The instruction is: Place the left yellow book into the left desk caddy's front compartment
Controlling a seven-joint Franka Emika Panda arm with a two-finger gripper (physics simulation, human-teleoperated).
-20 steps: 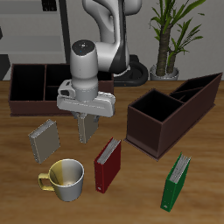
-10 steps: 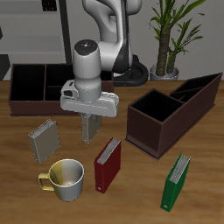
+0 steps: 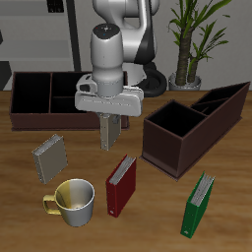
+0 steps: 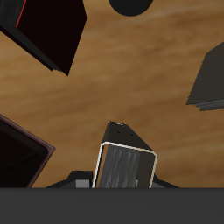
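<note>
My gripper is shut on the left yellow book and holds it upright, hanging clear above the table. In the wrist view the book sits between my fingers, pale page edges showing. The left desk caddy, a long narrow dark-brown box, lies beside the gripper and a little nearer the plant. Its front compartment is the tall, square, open section; the longer section with sloping walls is farther back. The other yellow book leans on the table on the opposite side of the gripper.
A wider dark-brown box with four sections stands at the back. A red book, a white-and-yellow mug and a green book stand near the front edge. A potted plant rises behind the caddy.
The gripper has risen with the yellow book, lifting it off the table, and has shifted a little toward the caddy. Everything else is where it was.
</note>
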